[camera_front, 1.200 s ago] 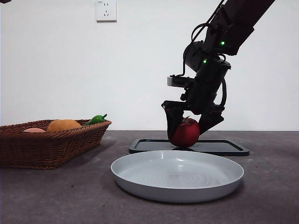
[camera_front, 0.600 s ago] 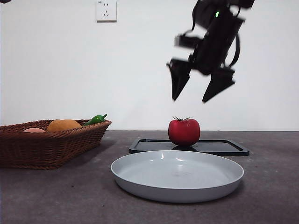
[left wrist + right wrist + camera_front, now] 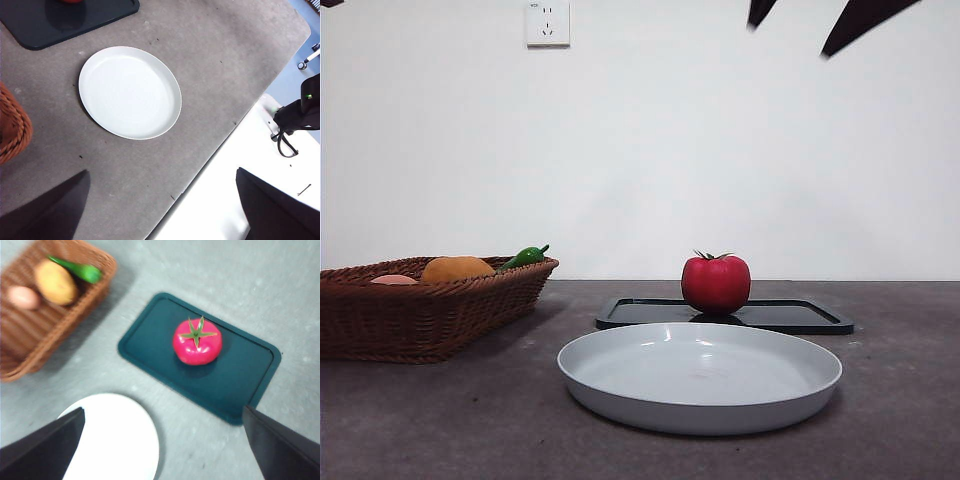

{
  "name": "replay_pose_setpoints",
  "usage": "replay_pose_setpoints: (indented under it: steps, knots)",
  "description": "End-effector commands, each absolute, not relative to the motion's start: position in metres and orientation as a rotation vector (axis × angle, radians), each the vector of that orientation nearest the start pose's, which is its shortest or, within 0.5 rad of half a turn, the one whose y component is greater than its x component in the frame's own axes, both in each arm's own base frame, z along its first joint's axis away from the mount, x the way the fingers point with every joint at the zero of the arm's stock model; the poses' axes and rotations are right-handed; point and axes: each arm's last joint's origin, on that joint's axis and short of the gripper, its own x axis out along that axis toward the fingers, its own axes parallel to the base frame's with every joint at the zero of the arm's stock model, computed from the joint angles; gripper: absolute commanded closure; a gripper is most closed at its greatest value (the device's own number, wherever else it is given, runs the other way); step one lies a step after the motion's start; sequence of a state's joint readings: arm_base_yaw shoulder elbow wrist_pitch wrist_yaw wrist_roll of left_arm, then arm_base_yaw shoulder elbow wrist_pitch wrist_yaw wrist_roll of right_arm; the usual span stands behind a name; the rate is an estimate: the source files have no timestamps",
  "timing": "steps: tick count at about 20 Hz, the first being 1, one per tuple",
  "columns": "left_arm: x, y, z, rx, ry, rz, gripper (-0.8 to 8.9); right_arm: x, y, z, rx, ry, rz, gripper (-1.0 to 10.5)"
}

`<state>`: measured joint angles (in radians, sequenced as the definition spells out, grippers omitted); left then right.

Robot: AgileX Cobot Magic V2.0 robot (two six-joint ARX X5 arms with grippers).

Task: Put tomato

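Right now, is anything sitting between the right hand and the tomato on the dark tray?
Nothing visible. The right hand hangs open high above the tomato, which stands alone on the dark tray. The white plate lies beside the tray.

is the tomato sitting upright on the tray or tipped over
Upright. The tomato rests on the dark tray with its green stem cap facing straight up; the front view shows the stem on top. The right gripper is open, high above.

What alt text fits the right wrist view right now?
A red tomato sits upright on a dark tray, free of the right gripper, whose open jaws frame the scene from above. A wicker basket of produce lies beside the tray, a white plate nearer the camera.
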<state>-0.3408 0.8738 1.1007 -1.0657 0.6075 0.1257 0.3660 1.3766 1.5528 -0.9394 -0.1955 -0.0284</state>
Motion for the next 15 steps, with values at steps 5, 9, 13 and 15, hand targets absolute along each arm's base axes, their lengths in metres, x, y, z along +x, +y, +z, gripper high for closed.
replay_pose_setpoints:
  steps: [5, 9, 13, 15]
  knots:
    - [0.124, -0.062, 0.358, 0.011, 0.766, -0.961, 3.48, 0.166, 0.080, 0.378, -0.060, 0.717, 0.662, 4.4]
    - [0.124, -0.062, 0.358, 0.011, 0.766, -0.960, 3.49, 0.127, 0.073, 0.351, -0.043, 0.728, 0.721, 4.4]
    - [0.124, -0.062, 0.358, 0.011, 0.766, -0.960, 3.48, 0.104, 0.066, 0.330, -0.051, 0.721, 0.754, 4.5]
    - [0.124, -0.062, 0.358, 0.011, 0.766, -0.960, 3.48, 0.098, 0.063, 0.326, -0.048, 0.697, 0.756, 4.5]
